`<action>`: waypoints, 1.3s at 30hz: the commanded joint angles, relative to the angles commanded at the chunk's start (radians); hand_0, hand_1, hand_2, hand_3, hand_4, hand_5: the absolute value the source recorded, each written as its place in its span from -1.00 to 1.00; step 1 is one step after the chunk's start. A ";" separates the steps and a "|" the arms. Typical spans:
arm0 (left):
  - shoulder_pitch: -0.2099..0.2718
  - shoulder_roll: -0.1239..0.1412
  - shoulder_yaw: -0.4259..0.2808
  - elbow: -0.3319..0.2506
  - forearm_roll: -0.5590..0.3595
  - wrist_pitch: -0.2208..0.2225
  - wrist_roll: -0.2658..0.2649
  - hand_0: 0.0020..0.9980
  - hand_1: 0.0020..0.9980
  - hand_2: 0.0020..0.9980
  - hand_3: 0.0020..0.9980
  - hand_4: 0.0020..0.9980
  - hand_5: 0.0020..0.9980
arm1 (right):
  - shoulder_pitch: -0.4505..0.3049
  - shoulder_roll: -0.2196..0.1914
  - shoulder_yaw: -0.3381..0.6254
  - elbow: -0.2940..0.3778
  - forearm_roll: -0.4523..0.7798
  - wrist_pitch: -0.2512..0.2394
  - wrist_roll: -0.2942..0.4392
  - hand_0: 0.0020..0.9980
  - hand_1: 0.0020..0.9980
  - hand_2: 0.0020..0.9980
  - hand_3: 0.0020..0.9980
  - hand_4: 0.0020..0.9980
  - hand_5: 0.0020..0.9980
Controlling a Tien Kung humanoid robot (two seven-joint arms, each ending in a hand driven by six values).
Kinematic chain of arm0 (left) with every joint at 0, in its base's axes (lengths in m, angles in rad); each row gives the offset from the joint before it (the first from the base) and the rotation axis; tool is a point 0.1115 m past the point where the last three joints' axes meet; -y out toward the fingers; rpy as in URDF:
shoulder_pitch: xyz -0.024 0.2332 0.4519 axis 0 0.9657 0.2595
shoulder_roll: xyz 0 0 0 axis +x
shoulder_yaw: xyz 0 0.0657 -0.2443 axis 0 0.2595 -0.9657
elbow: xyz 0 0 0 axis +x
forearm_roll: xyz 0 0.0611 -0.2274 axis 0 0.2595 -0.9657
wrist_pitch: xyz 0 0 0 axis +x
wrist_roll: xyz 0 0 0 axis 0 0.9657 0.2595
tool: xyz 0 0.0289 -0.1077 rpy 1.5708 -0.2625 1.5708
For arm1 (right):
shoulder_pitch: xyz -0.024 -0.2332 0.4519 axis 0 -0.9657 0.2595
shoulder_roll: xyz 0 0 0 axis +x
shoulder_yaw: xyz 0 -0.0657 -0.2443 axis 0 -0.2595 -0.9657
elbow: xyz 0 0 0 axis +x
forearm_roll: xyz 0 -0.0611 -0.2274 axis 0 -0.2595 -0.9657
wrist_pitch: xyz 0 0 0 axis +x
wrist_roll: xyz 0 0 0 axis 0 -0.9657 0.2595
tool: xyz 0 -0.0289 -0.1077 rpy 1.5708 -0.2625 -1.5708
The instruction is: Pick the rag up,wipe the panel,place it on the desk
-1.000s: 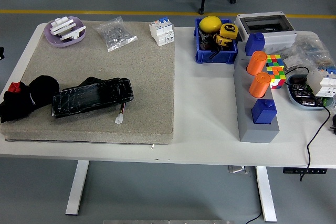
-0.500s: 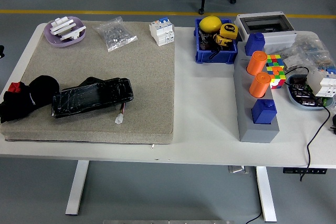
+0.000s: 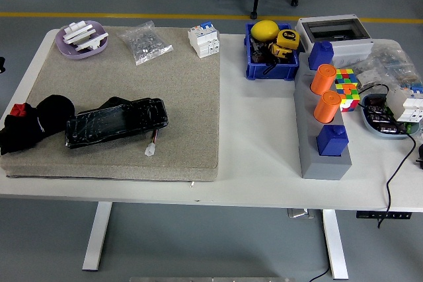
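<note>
Of my hands only a small tip of the left one shows in the head view, so I cannot tell whether their fingers are open, curled or holding anything, and I can only place things by the sides my arms would come in from. The rag (image 3: 30,127), a crumpled black cloth with a bit of red at its outer end, lies at the edge of the beige mat (image 3: 192,97) on my left arm's side, near the table's front. Just beside it, toward the middle, lies the panel (image 3: 116,122), a long dark slab in glossy wrap, its end touching or nearly touching the rag; a small white connector (image 3: 151,150) on thin wires sits at its front corner. Further out on the mat are a lilac dish (image 3: 82,37) of white parts, a clear bag (image 3: 145,42) of small hardware and a white breaker (image 3: 203,41). On my right arm's side of the white table (image 3: 258,137) stand a blue bin (image 3: 271,54) with yellow tools, a grey block (image 3: 322,143) carrying orange and blue pegs, and a colour cube (image 3: 347,88)
</note>
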 joint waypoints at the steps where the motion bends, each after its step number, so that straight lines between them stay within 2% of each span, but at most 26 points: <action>1: 0.001 0.000 0.000 -0.001 0.000 0.000 0.000 0.16 0.28 0.23 0.19 0.57 -0.84 | 0.000 0.000 0.000 0.000 0.000 0.000 0.000 0.51 0.22 0.27 0.22 1.00 0.24; 18: -0.001 0.001 0.000 -0.011 -0.004 -0.001 0.000 0.16 0.28 0.23 0.19 0.56 -0.84 | -0.003 -0.003 -0.015 -0.001 0.012 0.004 -0.001 0.51 0.22 0.27 0.23 1.00 0.25; 39: 0.004 -0.003 0.006 -0.016 -0.005 0.000 0.000 0.16 0.28 0.23 0.19 0.56 -0.85 | -0.004 0.013 -0.028 -0.006 0.023 0.003 0.002 0.51 0.22 0.27 0.23 1.00 0.24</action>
